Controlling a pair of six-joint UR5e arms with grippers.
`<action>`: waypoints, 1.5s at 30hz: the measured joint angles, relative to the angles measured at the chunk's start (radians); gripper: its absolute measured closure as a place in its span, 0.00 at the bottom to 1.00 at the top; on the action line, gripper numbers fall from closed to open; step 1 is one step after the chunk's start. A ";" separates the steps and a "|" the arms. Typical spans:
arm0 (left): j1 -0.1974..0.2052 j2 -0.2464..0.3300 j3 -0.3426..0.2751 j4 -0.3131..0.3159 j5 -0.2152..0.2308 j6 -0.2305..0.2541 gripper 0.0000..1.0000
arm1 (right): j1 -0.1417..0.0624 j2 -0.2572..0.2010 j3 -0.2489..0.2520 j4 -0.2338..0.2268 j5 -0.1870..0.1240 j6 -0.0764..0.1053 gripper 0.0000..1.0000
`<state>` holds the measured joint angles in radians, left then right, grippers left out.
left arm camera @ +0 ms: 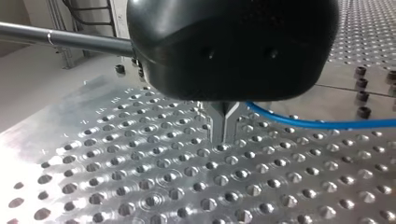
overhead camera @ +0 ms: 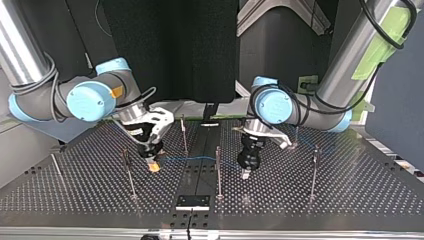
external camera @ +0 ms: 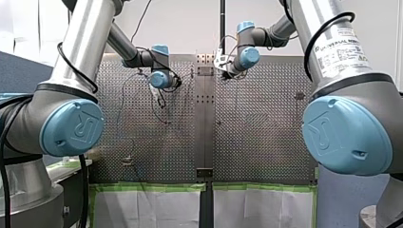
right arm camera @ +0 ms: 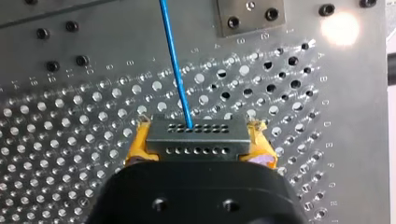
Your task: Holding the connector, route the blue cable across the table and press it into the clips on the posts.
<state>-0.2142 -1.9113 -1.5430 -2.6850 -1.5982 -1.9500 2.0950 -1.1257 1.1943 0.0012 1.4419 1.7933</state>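
My right gripper (right arm camera: 198, 140) is clamped on the connector (right arm camera: 196, 133), a flat grey block with two rows of small round holes in its face. My yellow pads (right arm camera: 138, 142) press against its two ends. The blue cable (right arm camera: 176, 60), thin, smooth and round, leaves the top row of holes and runs straight away over the worktop (right arm camera: 70, 154). It crosses onto the smooth, unperforated strip down the worktop's middle, where black bolt heads sit.

In the top view the connector hangs just above the perforated metal on the half at that view's left, close to the middle strip. From there the cable runs level past a thin upright metal post (overhead camera: 218, 172) towards the edge at that view's right.

My left gripper (left arm camera: 224, 128) has a rounded black body and narrow metal fingers (left arm camera: 217, 126). They are pressed together with only a seam between them, their tips just above the shiny, dimpled surface. The cable curves by just beside them. I cannot tell whether it touches them.
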 joint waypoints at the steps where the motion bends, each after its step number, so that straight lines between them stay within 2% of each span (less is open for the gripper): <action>1: 0.000 0.000 0.000 -0.002 0.000 0.001 1.00 | -0.001 0.000 0.000 0.000 0.000 0.000 1.00; 3: 0.000 0.000 0.000 -0.004 -0.001 0.001 1.00 | -0.002 0.000 0.000 -0.001 -0.001 -0.001 1.00; 5: 0.000 0.000 0.000 -0.006 -0.002 0.003 0.81 | -0.003 0.001 0.000 -0.001 -0.001 -0.002 1.00; 6: 0.000 0.002 0.000 -0.009 -0.004 0.005 0.81 | -0.004 0.001 0.000 -0.001 -0.001 -0.003 1.00; 8: 0.001 0.006 0.000 -0.020 -0.014 0.016 0.60 | -0.005 0.001 0.000 -0.002 -0.001 -0.004 1.00; 9: 0.001 0.008 0.000 -0.025 -0.018 0.022 0.60 | -0.005 0.001 0.000 -0.002 -0.001 -0.004 1.00; 10: 0.001 0.012 0.000 -0.031 -0.022 0.028 0.51 | -0.006 0.001 0.000 -0.002 -0.001 -0.004 1.00; 11: 0.001 0.017 -0.001 -0.041 -0.025 0.036 0.38 | -0.006 0.001 0.000 -0.003 -0.001 -0.004 1.00; 12: 0.001 0.022 -0.002 -0.048 -0.029 0.042 0.38 | -0.007 0.001 0.000 -0.003 -0.001 -0.004 1.00; 14: 0.001 0.037 -0.005 -0.068 -0.041 0.054 0.09 | -0.007 0.001 0.000 -0.004 -0.001 -0.005 1.00; 15: 0.001 0.044 -0.007 -0.078 -0.046 0.060 0.09 | -0.008 0.001 0.000 -0.004 -0.001 -0.006 1.00; 16: 0.001 0.051 -0.009 -0.087 -0.050 0.067 0.00 | -0.008 0.001 0.000 -0.005 -0.001 -0.006 1.00; 20: 0.001 0.088 -0.027 -0.127 -0.061 0.102 0.00 | -0.008 0.001 0.000 -0.008 0.000 -0.009 1.00; 23: 0.001 0.114 -0.045 -0.153 -0.059 0.110 0.00 | -0.008 0.001 0.000 -0.011 0.001 -0.010 1.00; 30: 0.001 0.145 -0.084 -0.205 -0.022 0.125 0.00 | -0.008 0.001 0.000 -0.018 0.000 -0.010 1.00; 38: 0.001 0.170 -0.109 -0.268 0.030 0.127 0.00 | -0.009 0.001 0.000 -0.020 0.000 -0.011 1.00; 45: 0.001 0.222 -0.110 -0.320 0.016 0.116 0.00 | -0.013 0.001 -0.002 -0.022 -0.001 -0.011 1.00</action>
<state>-0.2136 -1.6892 -1.6530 -3.0048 -1.5821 -1.8338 2.0816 -1.1245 1.1928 -0.0206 1.4411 1.7828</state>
